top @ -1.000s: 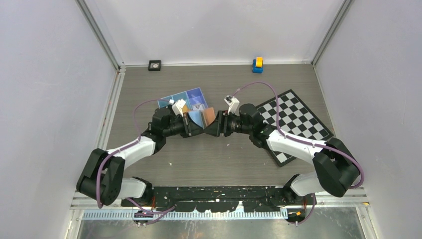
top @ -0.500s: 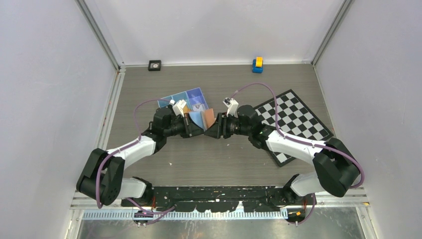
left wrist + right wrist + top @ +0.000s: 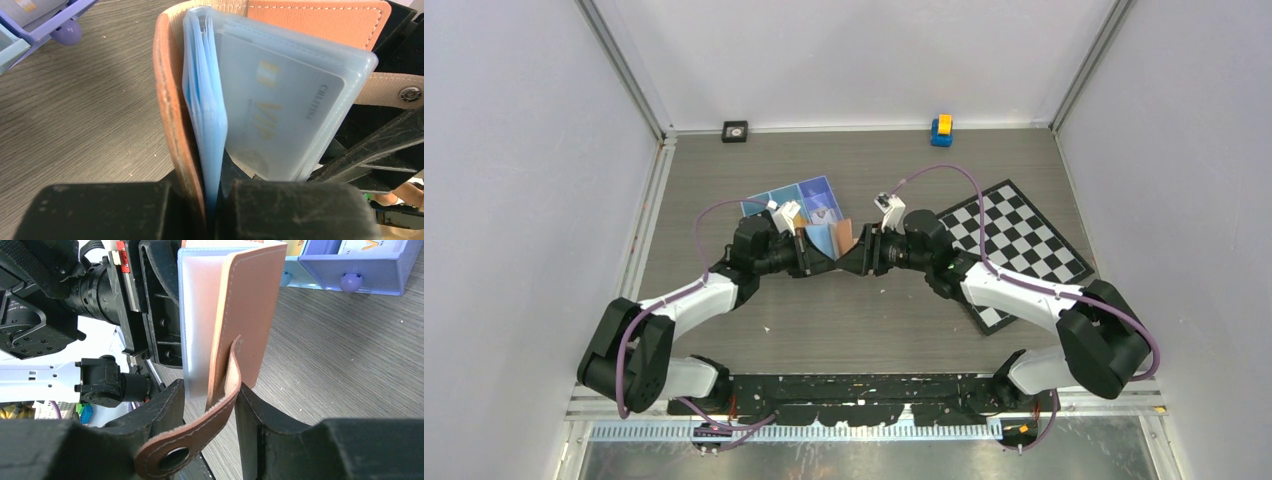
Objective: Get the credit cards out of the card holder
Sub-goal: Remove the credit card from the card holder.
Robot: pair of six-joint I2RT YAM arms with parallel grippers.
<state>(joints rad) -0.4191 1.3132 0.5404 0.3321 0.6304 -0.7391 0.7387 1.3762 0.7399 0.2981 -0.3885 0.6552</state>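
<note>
Hanging between the two arms, was it, that card holder (image 3: pixel 832 238)?

Yes, it was up off the table (image 3: pixel 754 160), about the middle of it, and opened like a book. It sat just in front of the blue compartment tray (image 3: pixel 766 203), with the checkered board (image 3: pixel 1024 235) off to the right.

Who had hold of it?

Only the left one, as far as I could see. The left gripper (image 3: pixel 212 200) was clamped tight on one tan cover together with the bundle of clear plastic sleeves (image 3: pixel 207 100). Its fingers (image 3: pixel 110 210) left barely a slit between them, and the leather and the sleeves filled that. The right gripper (image 3: pixel 210 402) was still closing on the other cover at its lower edge. Its fingers still stood apart, with a gap between them, so it was no pinch yet.

And the strap?

The strap (image 3: pixel 200 432) curled down out of the right jaws toward the wrist, with the snap stud (image 3: pixel 410 93) at its end.

Where were the cards?

I could make out only one, a pale credit card (image 3: pixel 280 110) marked VIP, and it sat wholly inside the foremost sleeve. What the sleeves behind it held, I couldn't tell.

Was the holder upright?

Near enough. It stood on edge, with the spine toward the back wall and the two covers spread apart toward the arms.
</note>
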